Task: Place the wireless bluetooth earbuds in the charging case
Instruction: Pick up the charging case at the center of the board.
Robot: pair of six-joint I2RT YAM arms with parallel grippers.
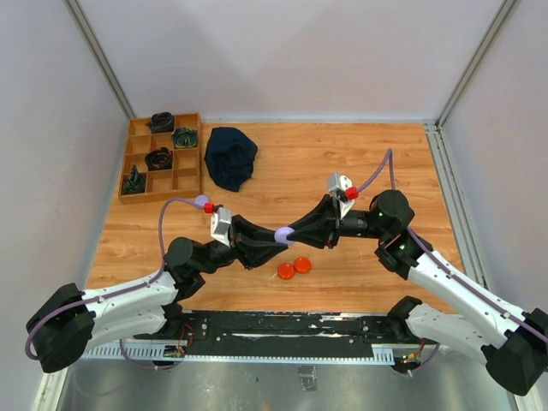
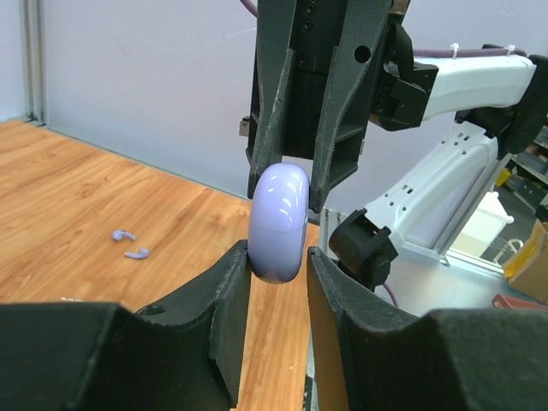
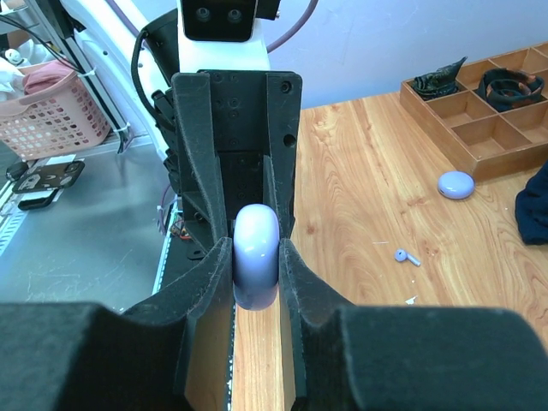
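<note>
A lavender charging case hangs closed above the table's middle, held edge-on. My right gripper is shut on the case from the right. My left gripper faces it from the left with its jaws round the lower end of the case. One pad touches the case, and a thin gap shows at the other. Two lavender earbuds lie loose on the wood to the right. The right wrist view shows one earbud.
Two orange discs lie on the wood just below the grippers. A lavender disc sits near the wooden compartment tray at the back left, which holds dark coiled items. A dark blue cloth lies beside the tray.
</note>
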